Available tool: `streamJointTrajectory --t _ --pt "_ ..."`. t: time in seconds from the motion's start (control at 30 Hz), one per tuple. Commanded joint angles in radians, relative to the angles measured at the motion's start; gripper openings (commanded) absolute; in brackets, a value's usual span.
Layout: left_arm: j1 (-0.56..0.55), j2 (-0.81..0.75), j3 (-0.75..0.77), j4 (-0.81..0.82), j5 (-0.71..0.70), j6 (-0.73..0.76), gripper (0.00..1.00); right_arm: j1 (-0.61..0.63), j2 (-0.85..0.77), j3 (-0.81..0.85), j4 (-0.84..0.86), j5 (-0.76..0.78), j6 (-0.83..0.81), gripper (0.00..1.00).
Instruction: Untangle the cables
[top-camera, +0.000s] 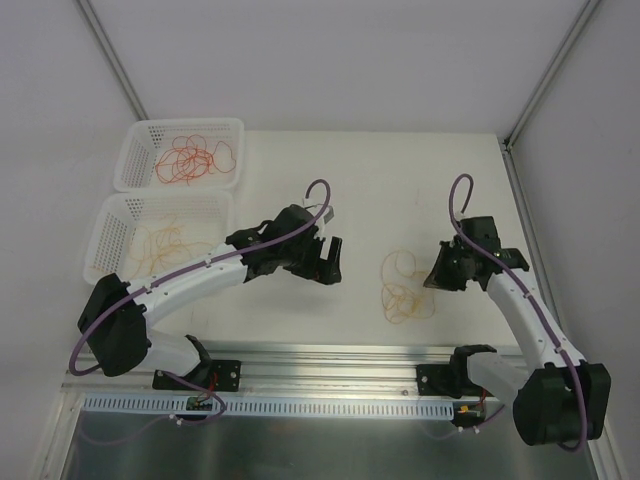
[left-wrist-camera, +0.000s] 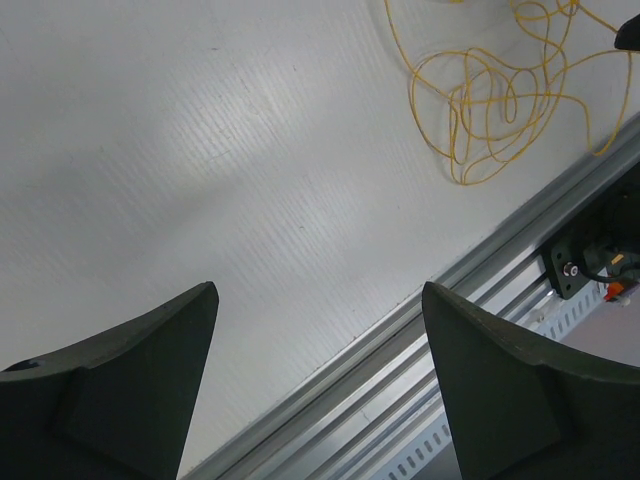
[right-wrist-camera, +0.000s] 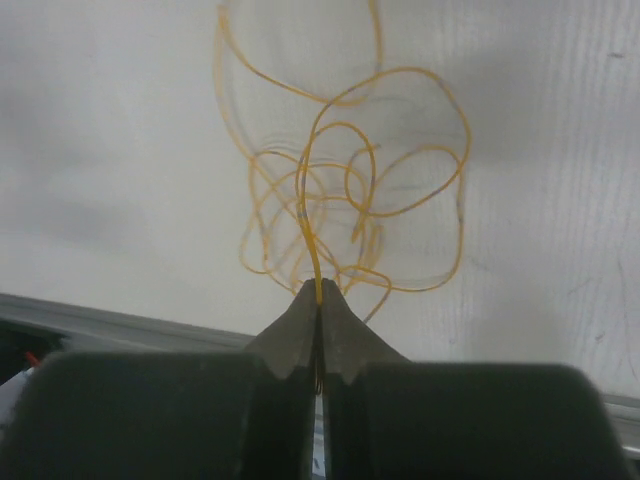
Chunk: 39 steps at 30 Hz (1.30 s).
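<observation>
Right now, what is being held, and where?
The right end effector pinches one strand of the yellow cable tangle; the left end effector holds nothing.

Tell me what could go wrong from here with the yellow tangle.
1. The right gripper is shut on one thin strand of the yellow tangle, whose loops cross. Pulling may tighten the knot, or the strand may slip out.
2. The left gripper is open and apart from the tangle, so nothing pins it. The whole bundle may lift.
3. The tangle lies close to the rail. Dragged loops might snag there.
</observation>
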<state>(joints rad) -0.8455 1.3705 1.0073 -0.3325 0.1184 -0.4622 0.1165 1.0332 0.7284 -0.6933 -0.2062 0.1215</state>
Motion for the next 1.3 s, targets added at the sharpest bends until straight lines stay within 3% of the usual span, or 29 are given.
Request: streamJointTrajectory --t 0.0,0.13,0.27,0.33,0.4,0.63,1.27 --pt "-0.018 -0.034 -0.006 0.03 -0.016 0.031 0.84 0.029 -0.05 0.179 -0.018 -0.157 0.0 0.01" --pt "-0.021 -0.068 -0.032 0.052 -0.017 0.065 0.84 0.072 -0.081 0.409 -0.057 -0.3 0.033 0.01" --pt "-0.023 -0.119 -0.059 0.09 -0.019 0.105 0.85 0.12 -0.099 0.567 -0.073 -0.246 0.029 0.01" --pt "-0.023 -0.151 -0.078 0.121 -0.019 0.114 0.85 0.13 -0.093 0.612 -0.052 -0.331 0.032 0.01" --pt "-0.023 -0.177 -0.094 0.153 -0.013 0.123 0.85 0.167 -0.108 0.608 -0.038 -0.238 0.053 0.01" --pt "-0.029 -0.287 -0.187 0.329 0.013 0.134 0.86 0.273 -0.098 0.531 0.054 -0.279 0.133 0.01" --pt "-0.067 -0.222 -0.243 0.675 0.044 -0.257 0.75 0.48 -0.07 0.49 0.109 -0.11 0.168 0.01"
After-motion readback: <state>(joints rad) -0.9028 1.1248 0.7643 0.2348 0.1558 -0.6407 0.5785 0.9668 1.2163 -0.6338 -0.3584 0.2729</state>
